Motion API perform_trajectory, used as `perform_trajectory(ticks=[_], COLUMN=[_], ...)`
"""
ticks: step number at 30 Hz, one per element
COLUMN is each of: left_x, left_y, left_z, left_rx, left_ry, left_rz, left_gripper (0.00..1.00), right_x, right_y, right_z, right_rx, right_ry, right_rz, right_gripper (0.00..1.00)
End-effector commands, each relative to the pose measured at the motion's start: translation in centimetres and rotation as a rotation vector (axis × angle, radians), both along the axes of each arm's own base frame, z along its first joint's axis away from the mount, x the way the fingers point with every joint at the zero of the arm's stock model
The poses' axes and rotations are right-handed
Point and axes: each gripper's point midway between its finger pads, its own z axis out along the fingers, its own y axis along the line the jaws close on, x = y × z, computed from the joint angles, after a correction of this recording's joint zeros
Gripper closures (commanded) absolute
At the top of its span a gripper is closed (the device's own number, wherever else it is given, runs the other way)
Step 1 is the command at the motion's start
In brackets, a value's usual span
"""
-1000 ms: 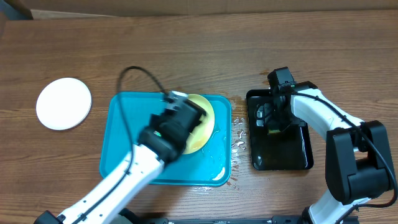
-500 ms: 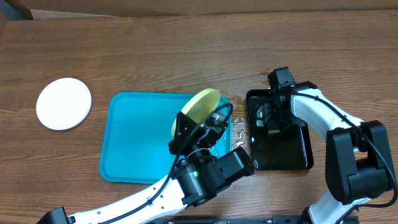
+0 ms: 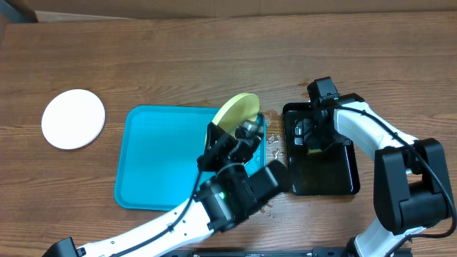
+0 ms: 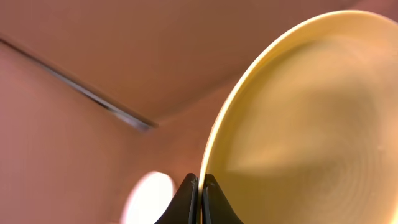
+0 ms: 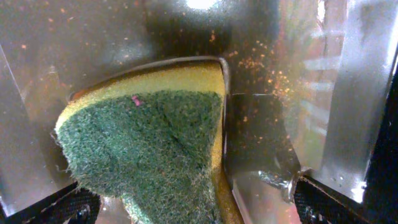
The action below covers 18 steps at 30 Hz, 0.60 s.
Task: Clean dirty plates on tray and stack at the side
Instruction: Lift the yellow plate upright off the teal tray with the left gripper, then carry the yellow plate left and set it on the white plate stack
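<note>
The pale yellow round plate point(image 3: 236, 110) point(image 4: 311, 124), lying in the bright cyan plastic tray point(image 3: 153, 164) a second ago, now stands on edge above its right rim, pinched by the closed left jaws. The right jaws, unmoved, gape wide over a green-and-yellow sponge point(image 5: 149, 143) in the glossy black tray point(image 3: 328, 175) on the wooden table point(image 3: 214, 57).

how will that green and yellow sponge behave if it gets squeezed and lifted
The sponge will probably squash easily: its green scouring face looks fibrous and its outline is uneven. It seems light for its size, but is likely soaked, since the black tray under it glistens wet, so it may drip.
</note>
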Motion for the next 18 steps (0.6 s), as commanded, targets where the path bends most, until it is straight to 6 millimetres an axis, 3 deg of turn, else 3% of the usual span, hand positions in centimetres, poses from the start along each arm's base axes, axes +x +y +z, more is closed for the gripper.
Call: perform_trajectory(ticks=[1,5,9,14,18], left_x=[2.1,5.1,8.3,9.6,7.8], left_y=[-1.6,0.1,5.8,17.3,27.7], left_z=[-3.1,-4.8,-5.9,-5.9,-6.3], left_rx=[-0.324,-0.631,-0.979,-1.2,-1.235], left_ry=[0.187,0.314,0.407,0.317,0.158], left_rz=[-0.076,-0.048,0.048,0.256,0.515], left_gripper=[0.96,0.96,0.96,0.96,0.96], right_x=[-0.2,-0.2,-0.2,-0.2,-0.2], right_y=[-0.3,-0.3,-0.3,-0.3,-0.3], right_z=[-0.3,-0.3,-0.3,-0.3,-0.3], right_rx=[-0.009,-0.009,-0.009,-0.009,-0.009], right_ry=[0.006,0.006,0.006,0.006,0.006], right_rz=[-0.008,-0.008,-0.008,-0.008,-0.008], right_gripper=[0.0,0.0,0.0,0.0,0.0])
